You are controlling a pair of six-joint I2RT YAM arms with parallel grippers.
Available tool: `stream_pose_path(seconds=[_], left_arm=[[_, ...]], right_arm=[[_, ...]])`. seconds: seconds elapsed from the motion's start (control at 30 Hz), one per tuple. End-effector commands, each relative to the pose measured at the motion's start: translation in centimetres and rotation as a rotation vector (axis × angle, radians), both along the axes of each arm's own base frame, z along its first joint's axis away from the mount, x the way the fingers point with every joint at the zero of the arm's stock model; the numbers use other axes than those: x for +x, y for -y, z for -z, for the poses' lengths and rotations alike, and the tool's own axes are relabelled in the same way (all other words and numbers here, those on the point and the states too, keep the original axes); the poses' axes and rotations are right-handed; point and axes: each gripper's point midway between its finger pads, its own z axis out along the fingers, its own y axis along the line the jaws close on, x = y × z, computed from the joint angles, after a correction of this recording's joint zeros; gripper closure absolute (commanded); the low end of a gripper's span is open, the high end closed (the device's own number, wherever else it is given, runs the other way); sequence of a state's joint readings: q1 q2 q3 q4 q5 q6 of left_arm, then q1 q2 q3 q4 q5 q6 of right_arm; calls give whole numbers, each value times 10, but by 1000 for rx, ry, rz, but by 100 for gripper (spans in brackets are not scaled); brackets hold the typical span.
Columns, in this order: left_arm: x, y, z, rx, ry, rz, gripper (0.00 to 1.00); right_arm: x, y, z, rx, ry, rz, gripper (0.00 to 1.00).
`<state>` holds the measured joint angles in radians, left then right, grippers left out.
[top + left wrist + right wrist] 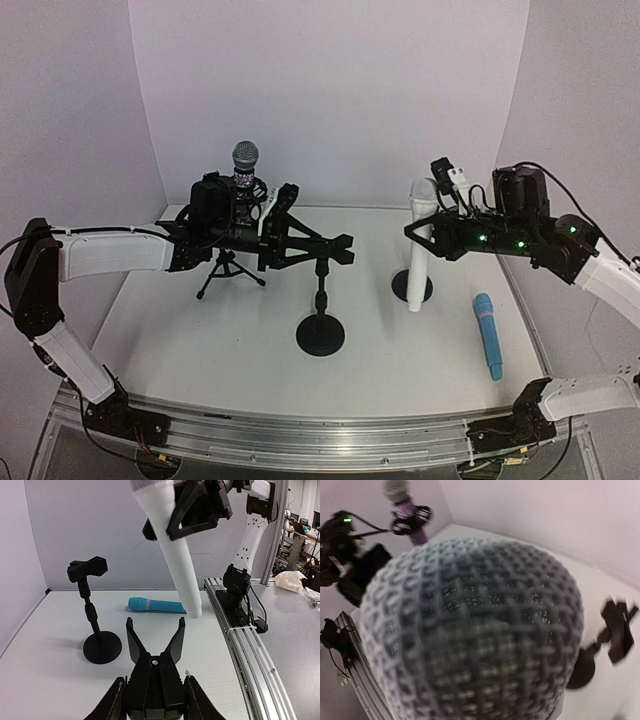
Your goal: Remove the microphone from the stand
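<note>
My right gripper (428, 232) is shut on the white microphone (419, 255) and holds it upright above the table, clear of any clip. In the left wrist view this microphone (175, 555) hangs with its lower end free, beside a black stand (89, 610) whose clip is empty. Its grey mesh head (470, 630) fills the right wrist view and hides the jaws. My left gripper (345, 250) is shut on the clip of the central black stand (320, 300). The left gripper (155, 626) points toward the white microphone.
A grey-headed microphone (245, 165) sits in a tripod stand (230, 270) at the back left. A blue microphone (487, 335) lies flat at the right. A black round base (400, 287) shows behind the white microphone. The metal rail (300, 435) runs along the near edge.
</note>
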<state>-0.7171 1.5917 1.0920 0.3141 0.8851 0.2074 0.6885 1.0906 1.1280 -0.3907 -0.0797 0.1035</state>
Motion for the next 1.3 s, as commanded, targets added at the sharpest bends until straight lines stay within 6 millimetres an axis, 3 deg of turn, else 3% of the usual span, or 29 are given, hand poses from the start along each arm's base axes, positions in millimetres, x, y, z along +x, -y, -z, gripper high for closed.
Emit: stream_pose_path(seconds=[0.0, 0.07, 0.2, 0.37, 0.5, 0.57, 0.77, 1.03, 1.27], left_arm=[[5, -2, -10, -24, 40, -17, 100], [5, -2, -12, -29, 40, -14, 100], [3, -2, -12, -33, 40, -7, 100], [1, -3, -15, -38, 43, -3, 100], [0, -3, -16, -39, 45, 1, 100], [0, -3, -15, -38, 45, 2, 100], [1, -3, -17, -43, 51, -5, 100], [2, -3, -13, -38, 49, -11, 100], [3, -3, -13, -38, 51, -16, 100]], right_arm=[[-14, 92, 102, -216, -503, 427, 100], [-25, 113, 135, -243, -664, 497, 100], [-35, 130, 181, -296, -856, 547, 100], [-33, 147, 216, -404, -987, 563, 100], [-18, 169, 234, -477, -1014, 584, 100], [0, 175, 238, -525, -1007, 572, 100], [22, 172, 262, -558, -1081, 547, 100], [25, 177, 281, -626, -1119, 547, 99], [15, 179, 302, -662, -1188, 543, 91]])
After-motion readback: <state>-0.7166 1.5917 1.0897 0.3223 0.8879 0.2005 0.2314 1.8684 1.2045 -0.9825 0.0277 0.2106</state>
